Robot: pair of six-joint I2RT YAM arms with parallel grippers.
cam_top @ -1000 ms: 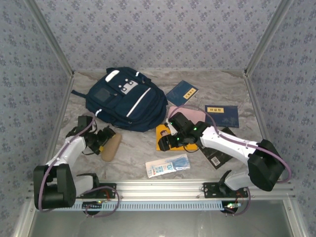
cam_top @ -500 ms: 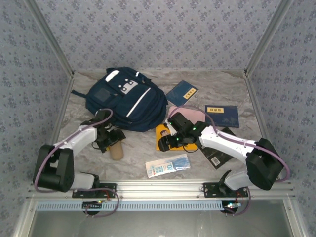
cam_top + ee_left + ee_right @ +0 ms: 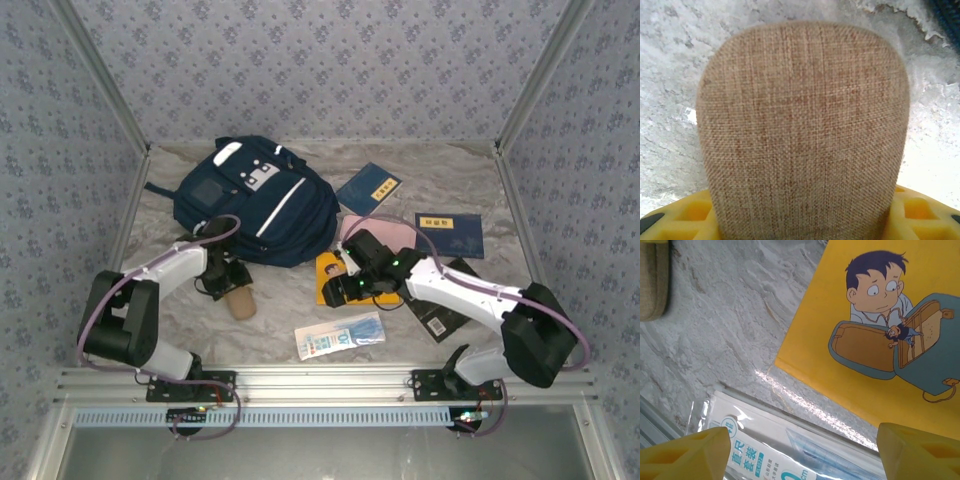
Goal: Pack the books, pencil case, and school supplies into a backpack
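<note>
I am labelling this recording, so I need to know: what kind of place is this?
Probably a robot test booth, not a classroom: patterned panel walls in a metal frame close in a marble-look table, and an aluminium rail runs along its near edge.

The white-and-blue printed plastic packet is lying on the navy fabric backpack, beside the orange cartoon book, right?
No. The white-and-blue printed plastic packet lies on the marble tabletop, apart from the navy fabric backpack, per the top external view. It is beside the orange cartoon book.
</note>
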